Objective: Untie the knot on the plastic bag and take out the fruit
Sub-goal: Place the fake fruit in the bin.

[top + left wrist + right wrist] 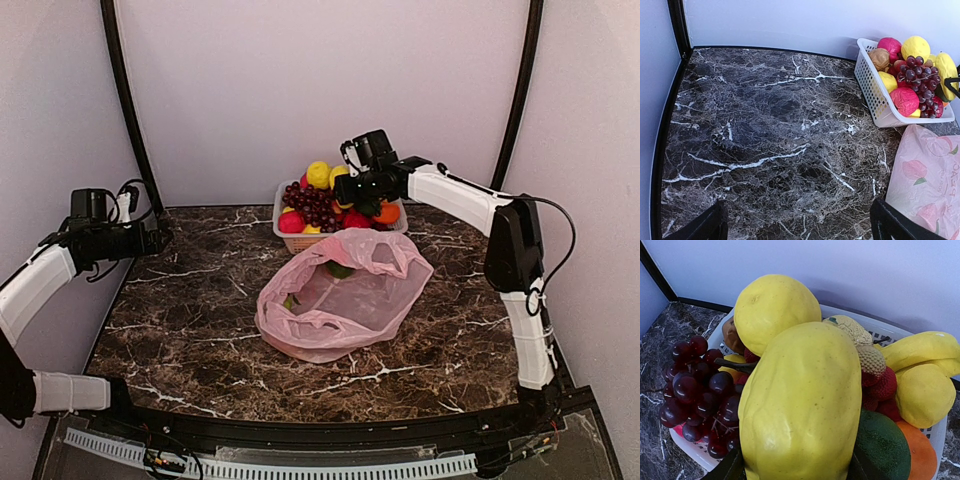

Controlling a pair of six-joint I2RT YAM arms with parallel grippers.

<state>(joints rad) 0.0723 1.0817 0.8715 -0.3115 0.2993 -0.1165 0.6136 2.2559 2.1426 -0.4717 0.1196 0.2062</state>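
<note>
The pink plastic bag (345, 295) lies in the middle of the table with its mouth open; no knot shows. A green fruit (340, 270) sits inside it. The bag's edge also shows in the left wrist view (930, 180). My right gripper (362, 195) hovers over the white basket (283, 232) and is shut on a yellow oblong fruit (800, 405), with one finger (730, 467) on each side of it. My left gripper (160, 238) is open and empty above the bare table at the far left, apart from the bag; its jaws frame only marble (797, 220).
The basket (875, 95) at the back holds a purple grape bunch (700, 390), a round yellow fruit (775, 310), a dark green one (880, 445), an orange one (915, 455) and others. Black frame posts (125, 90) stand at the back corners.
</note>
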